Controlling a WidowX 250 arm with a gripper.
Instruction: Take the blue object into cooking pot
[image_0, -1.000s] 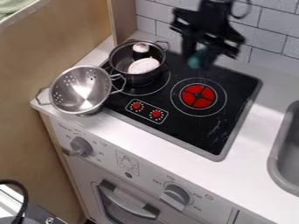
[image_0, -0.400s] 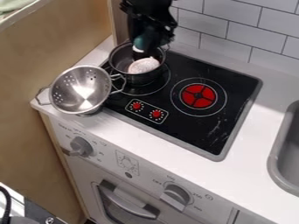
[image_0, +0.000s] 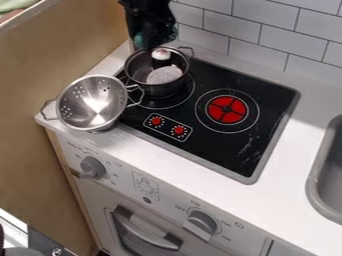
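My gripper (image_0: 152, 44) hangs at the upper left of the camera view, just past the far left rim of the cooking pot (image_0: 157, 90). A blue-green object (image_0: 138, 40) shows at its lower end, partly hidden behind the dark shape of the gripper; it is outside the pot's opening as I see it, up near the far rim. I cannot tell how far open my gripper is, nor how firmly it has hold of the object.

The pot stands on the rear left burner of the black cooktop (image_0: 200, 77). Inside it are a toy sushi roll (image_0: 161, 54), black-sided with a white top, upright toward the far side, and a pale oval piece (image_0: 164, 75) lying nearer me. A metal colander (image_0: 79, 108) sits to the left of the pot, at the worktop's (image_0: 284, 155) near left corner, its right handle reaching over the cooktop's edge. Right of the pot is a red burner (image_0: 227, 110), and nearer the front are two red dials (image_0: 156, 121). A gray sink (image_0: 312, 175) is set in at the right. A white tiled wall (image_0: 267, 42) rises behind, and a wooden panel (image_0: 60, 60) stands along the left. Below, the front carries two gray knobs (image_0: 93, 167) and an oven handle (image_0: 147, 236).
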